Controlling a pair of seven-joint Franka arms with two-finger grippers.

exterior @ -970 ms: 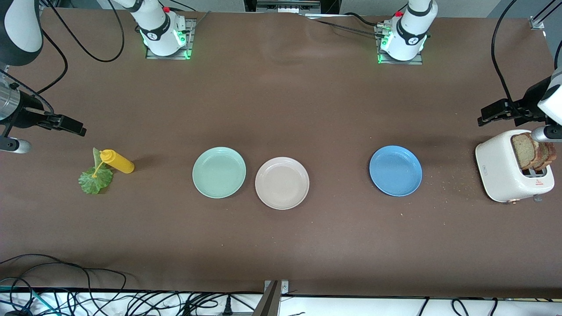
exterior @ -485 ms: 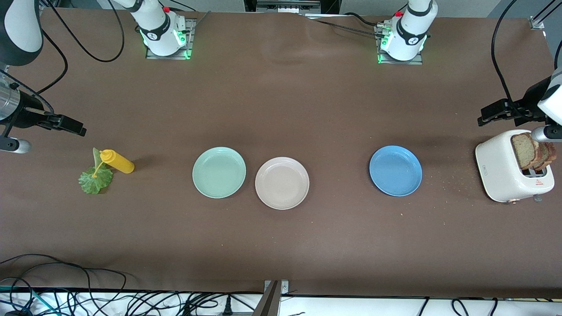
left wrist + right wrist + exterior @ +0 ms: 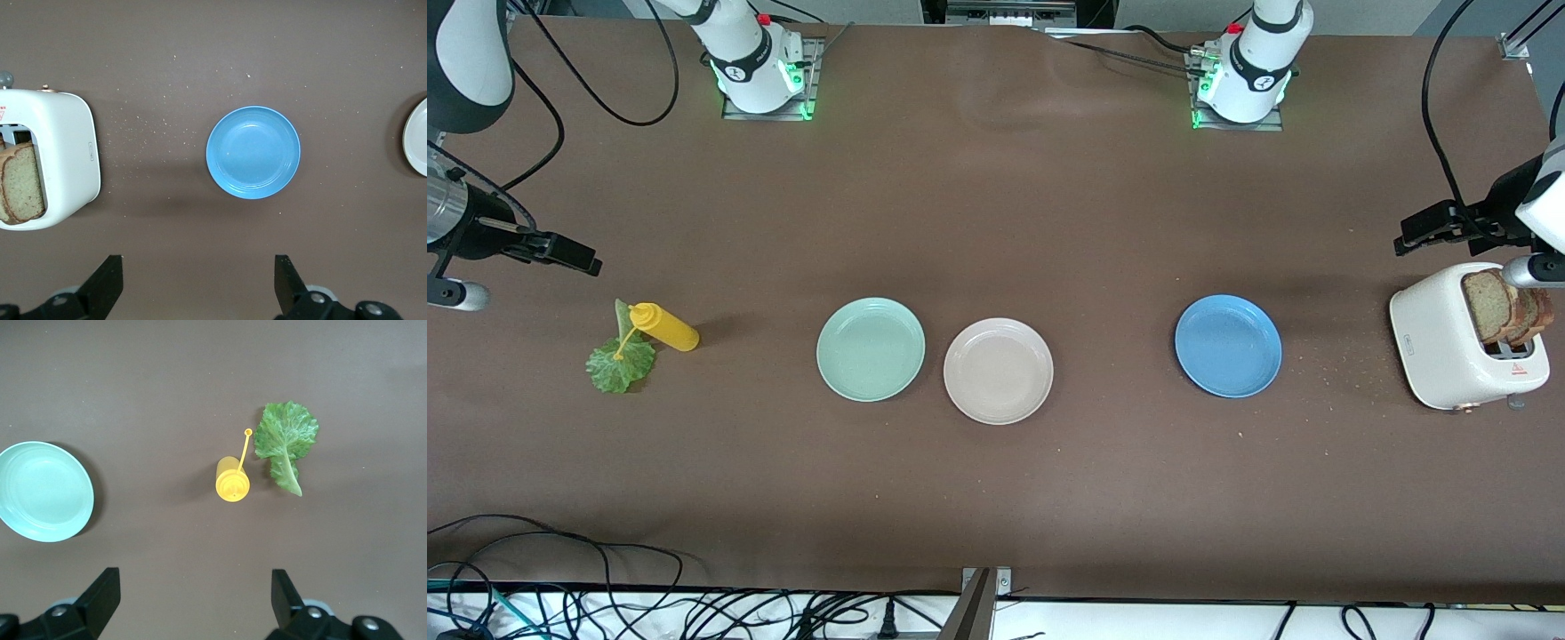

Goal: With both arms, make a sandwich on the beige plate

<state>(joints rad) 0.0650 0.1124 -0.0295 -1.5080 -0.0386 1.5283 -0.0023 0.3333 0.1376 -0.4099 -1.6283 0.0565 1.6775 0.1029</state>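
Left gripper (image 3: pixel 199 288) high over bare brown table (image 3: pixel 200 53), fingers (image 3: pixel 107 283) spread wide, nothing between them. Blue plate (image 3: pixel 253 152) below, empty. White toaster (image 3: pixel 63 157) toward left arm's end of table, bread slices (image 3: pixel 20 183) standing in slot. Crumbs scattered between toaster and plate. Beige plate (image 3: pixel 417 137) partly visible at frame edge.

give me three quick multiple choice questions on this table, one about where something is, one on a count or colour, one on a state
1. The lettuce leaf lies
A) on the blue plate
B) on the table beside the yellow bottle
C) in the toaster

2. Plates on the table:
A) two
B) three
C) four

3. The beige plate is
A) bare
B) holding bread
C) holding lettuce

Answers: 1 B, the leaf rests by the bottle toward the right arm's end. 2 B, mint-green plate, beige and blue plate. 3 A, the bread slices stand in the toaster.
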